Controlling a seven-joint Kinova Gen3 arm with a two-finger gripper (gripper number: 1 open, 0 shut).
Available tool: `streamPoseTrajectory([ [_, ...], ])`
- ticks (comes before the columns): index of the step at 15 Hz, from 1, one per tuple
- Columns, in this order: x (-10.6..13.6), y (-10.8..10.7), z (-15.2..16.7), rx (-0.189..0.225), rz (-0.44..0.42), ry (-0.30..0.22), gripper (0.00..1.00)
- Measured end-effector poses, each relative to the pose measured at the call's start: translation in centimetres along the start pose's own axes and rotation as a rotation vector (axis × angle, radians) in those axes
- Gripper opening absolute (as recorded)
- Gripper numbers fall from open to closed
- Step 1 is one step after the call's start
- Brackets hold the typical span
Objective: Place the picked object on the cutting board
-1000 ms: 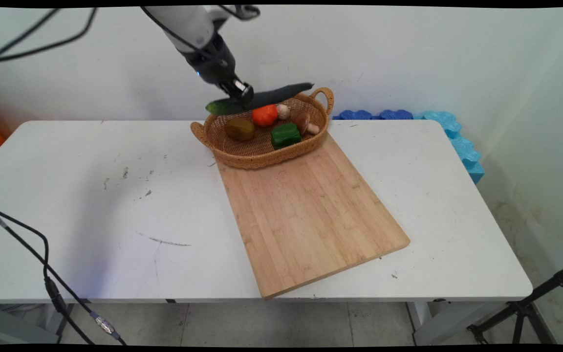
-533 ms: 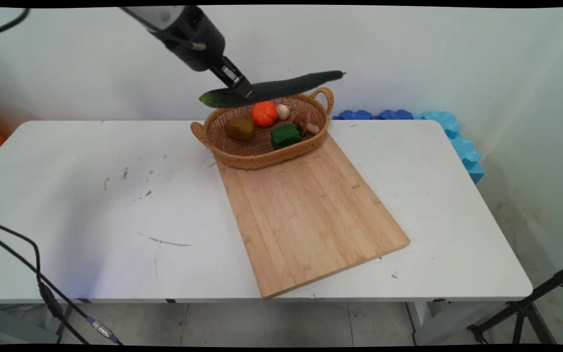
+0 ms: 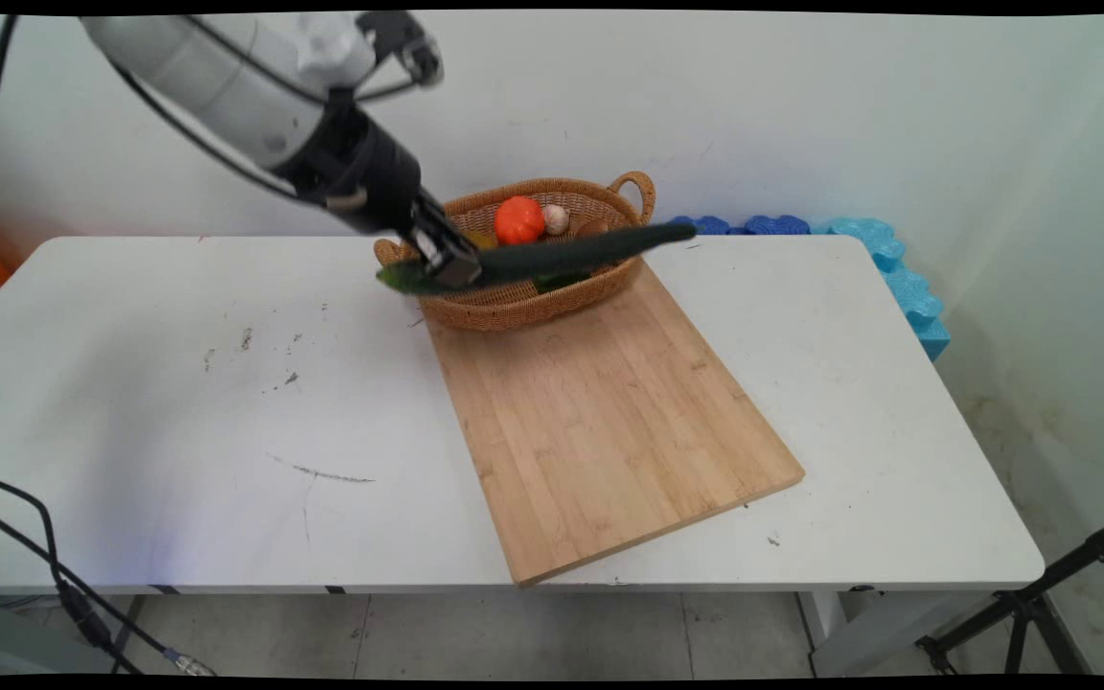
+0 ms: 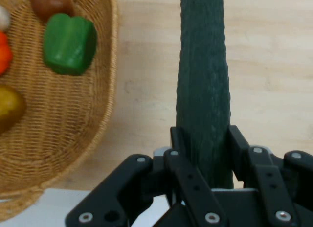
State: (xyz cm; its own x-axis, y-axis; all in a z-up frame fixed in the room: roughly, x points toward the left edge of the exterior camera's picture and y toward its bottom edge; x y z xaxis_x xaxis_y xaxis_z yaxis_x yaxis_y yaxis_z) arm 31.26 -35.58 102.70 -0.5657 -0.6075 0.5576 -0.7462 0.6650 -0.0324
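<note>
Claw (image 4: 203,153) clamps a cucumber (image 3: 562,254) above the wooden board (image 3: 600,422) on the white table (image 3: 178,402).

The white arm reaches in from the upper left and slopes down to the right, its black wrist tilted toward the table's far edge. The gripper (image 3: 445,257) hangs above the table with its two fingers (image 4: 182,145) clamped on either side of a cucumber (image 4: 203,90), carried clear of the surface.
</note>
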Motion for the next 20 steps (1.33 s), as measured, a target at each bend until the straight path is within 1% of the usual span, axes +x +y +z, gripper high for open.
streamPoseTrajectory([
  [3, -1.8, 1.1, 2.6, 0.000, -0.012, -0.003, 0.00],
  [6, -2.9, 1.4, 5.4, 0.008, -0.027, 0.002, 0.00],
  [10, -3.8, 1.6, 8.5, 0.008, -0.036, 0.014, 0.00],
  [15, -4.5, 2.1, 11.2, -0.012, -0.035, 0.028, 0.00],
  [20, -5.4, 2.3, 13.3, -0.028, -0.035, 0.029, 0.00],
])
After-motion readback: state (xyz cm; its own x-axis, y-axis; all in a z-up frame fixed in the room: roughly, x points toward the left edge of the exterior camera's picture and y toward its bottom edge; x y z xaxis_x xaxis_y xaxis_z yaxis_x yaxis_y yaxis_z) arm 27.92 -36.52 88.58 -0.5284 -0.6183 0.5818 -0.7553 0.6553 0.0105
